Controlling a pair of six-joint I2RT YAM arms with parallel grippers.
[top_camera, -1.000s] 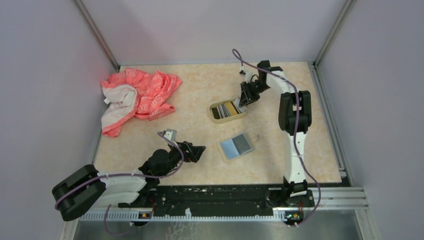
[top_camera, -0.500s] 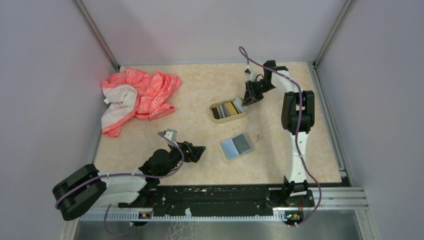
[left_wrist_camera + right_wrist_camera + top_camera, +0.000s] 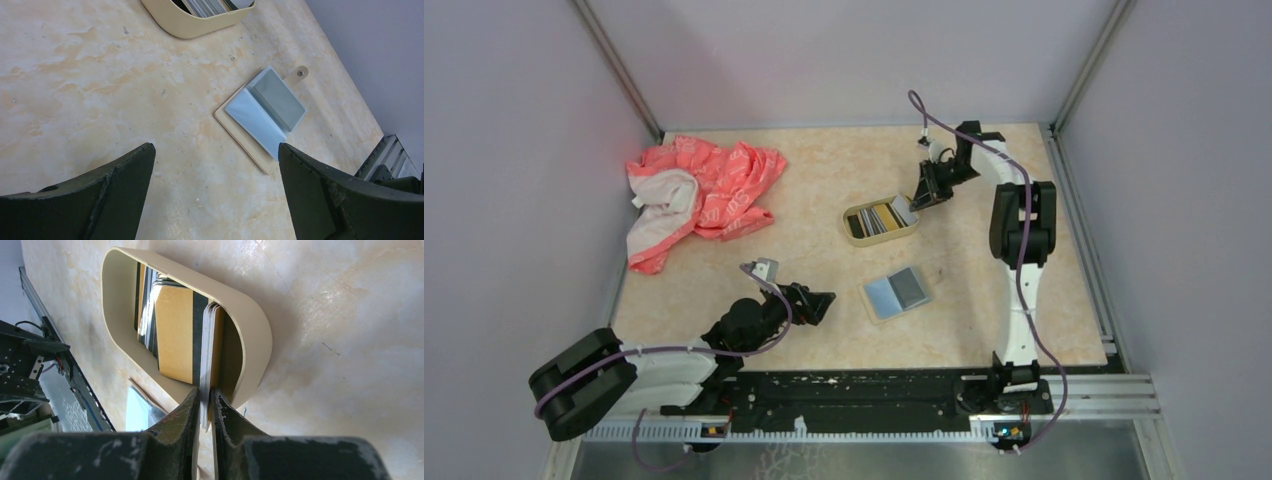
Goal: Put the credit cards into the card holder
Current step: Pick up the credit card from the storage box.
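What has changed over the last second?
The right gripper shifted slightly right at the right end of the tin and closed its jaws on the edge of a card. The left gripper, card holder and pink cloth stayed put.

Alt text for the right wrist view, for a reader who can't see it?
The right claw pinches the edge of a thin card standing at the end of a cream oval tin nearest the camera. More cards stand packed inside, one showing a tan face beside a dark stripe. The tin sits on a marbled beige table.
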